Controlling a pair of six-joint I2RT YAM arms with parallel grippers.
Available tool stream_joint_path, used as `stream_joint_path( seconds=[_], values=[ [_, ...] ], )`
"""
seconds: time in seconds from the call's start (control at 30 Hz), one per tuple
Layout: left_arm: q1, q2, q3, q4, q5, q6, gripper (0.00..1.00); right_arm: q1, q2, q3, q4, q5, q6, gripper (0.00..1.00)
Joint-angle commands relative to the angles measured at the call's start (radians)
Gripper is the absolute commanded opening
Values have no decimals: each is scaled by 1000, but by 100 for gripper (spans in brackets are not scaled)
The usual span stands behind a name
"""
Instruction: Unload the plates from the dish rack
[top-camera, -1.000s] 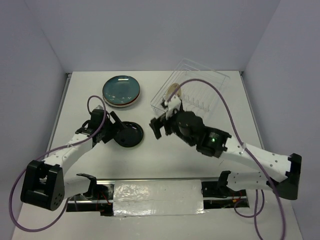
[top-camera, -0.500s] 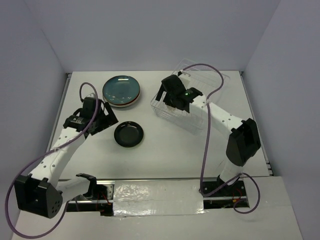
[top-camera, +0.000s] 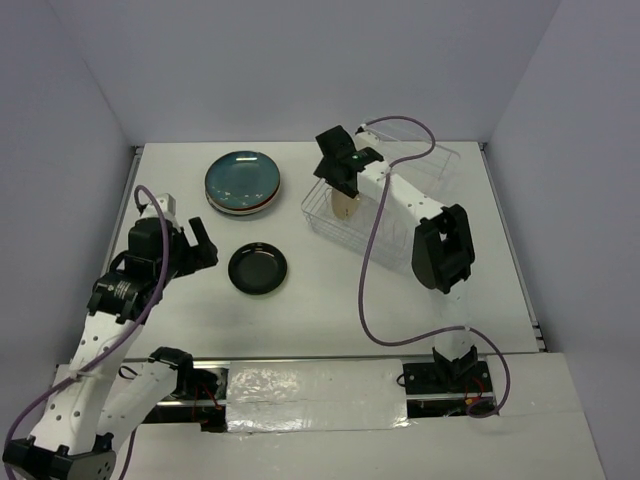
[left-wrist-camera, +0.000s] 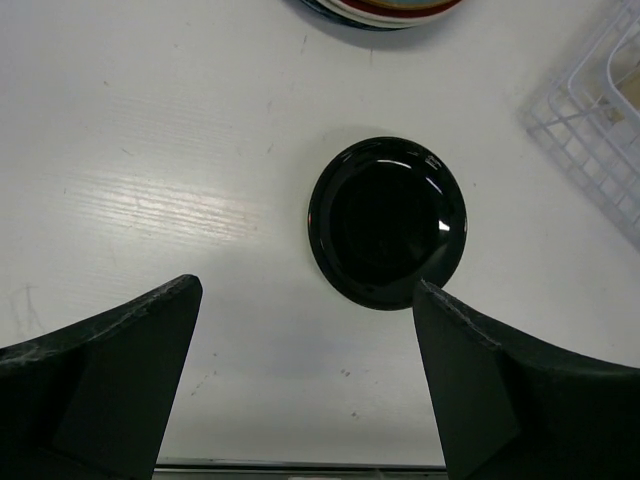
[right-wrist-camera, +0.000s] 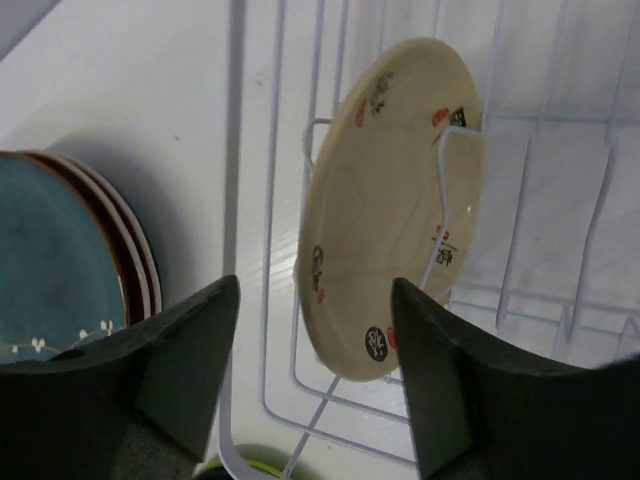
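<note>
walls (top-camera: 300, 70) pale grey | table (top-camera: 330, 310) white | rack (top-camera: 440, 160) far right, cream plate (right-wrist-camera: 390, 200) upright inside | stack (top-camera: 243, 180) far left | black plate (top-camera: 257, 268) flat, mid-table | left gripper (left-wrist-camera: 307, 290) wide, left of black plate | right gripper (right-wrist-camera: 315, 290) fingers apart before cream plate

Stacked plates (left-wrist-camera: 388, 8) and dish rack (left-wrist-camera: 585, 125) run off frame

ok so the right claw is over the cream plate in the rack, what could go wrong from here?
1. The cream plate stands on edge with a wire divider crossing its face. The open right claw could pinch the wire along with the rim and drag the clear dish rack up or sideways.
2. The stack of plates sits close beside the rack, so swinging the plate out that way might clip it.
</note>
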Motion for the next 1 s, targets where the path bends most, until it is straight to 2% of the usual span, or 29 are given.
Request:
stream_joint_path(
  seconds=[0.0, 0.03, 0.07, 0.17, 0.4, 0.47, 0.63, 0.73, 0.77, 0.8, 0.83, 0.87, 0.93, 0.97],
  values=[
    [-3, 12, -13, 31, 3, 33, 100, -8, 12, 38, -27, 48, 6, 66],
    [-3, 10, -16, 34, 5, 33, 99, -8, 6, 25, -9, 45, 1, 55],
    [-3, 10, -18, 36, 9, 35, 99, -8, 1, 16, 11, 48, 1, 38],
    [-6, 1, -21, 39, 13, 33, 100, -8, -25, -16, 28, 52, 0, 17],
    [-17, -31, -26, 45, 25, 35, 100, 9, -128, -48, 47, 43, -38, 0],
    [-18, -33, -23, 43, 20, 33, 99, 23, -175, -47, 68, 45, -66, 0],
    [-18, -28, -9, 21, -29, 15, 99, 92, -290, -18, 114, 130, -265, 0],
    [-18, -43, 8, -6, -121, -19, 100, 155, -356, -24, 186, 65, -480, 0],
    [-18, -43, 16, -15, -192, -40, 99, 179, -381, -27, 197, 27, -643, 0],
    [-18, -42, 25, -44, -239, -51, 100, 211, -391, -30, 196, -59, -737, 0],
    [-18, -37, 43, -61, -294, -86, 100, 292, -401, -45, 185, -92, -934, 0],
    [-18, -34, 54, -84, -429, -112, 100, 337, -410, -59, 165, -115, -1033, 0],
    [-18, -42, 83, -177, -562, -213, 100, 459, -410, -109, 107, -66, -1193, 0],
    [-17, -55, 85, -200, -614, -247, 99, 491, -402, -128, 88, -58, -1222, 0]
  ],
)
